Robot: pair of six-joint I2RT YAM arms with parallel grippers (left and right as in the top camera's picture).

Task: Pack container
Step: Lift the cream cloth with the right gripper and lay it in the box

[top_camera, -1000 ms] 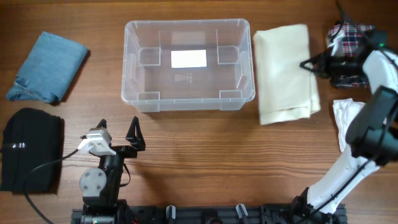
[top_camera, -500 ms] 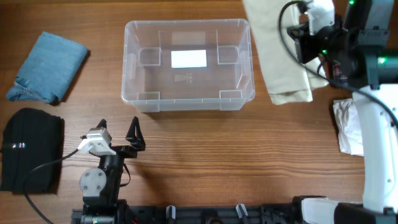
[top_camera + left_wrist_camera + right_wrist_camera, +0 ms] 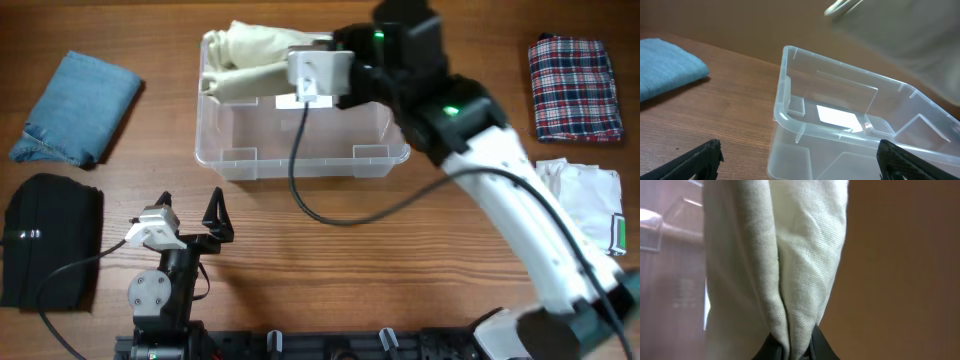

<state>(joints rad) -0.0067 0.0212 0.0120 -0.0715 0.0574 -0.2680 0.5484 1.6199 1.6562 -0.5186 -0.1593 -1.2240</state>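
Observation:
The clear plastic container (image 3: 300,162) stands at the back middle of the table, its white base label partly covered. A cream folded cloth (image 3: 250,66) hangs over its back left corner, and my right gripper (image 3: 290,72) is shut on it. In the right wrist view the cream cloth (image 3: 775,255) fills the middle of the frame, pinched between the black jaws of the right gripper (image 3: 790,351). My left gripper (image 3: 190,215) stands open near the table's front edge, holding nothing. In the left wrist view the container (image 3: 790,120) lies ahead of the left gripper (image 3: 797,165), and the cloth (image 3: 900,30) is a blur above it.
A blue denim cloth (image 3: 75,105) lies at the back left and a black cloth (image 3: 45,240) at the front left. A plaid cloth (image 3: 572,85) and a white cloth (image 3: 585,205) lie at the right. My right arm stretches across the table's right half.
My right arm has swung left from the table's right side, carrying the cream cloth to above the container's back left. The left arm has not moved.

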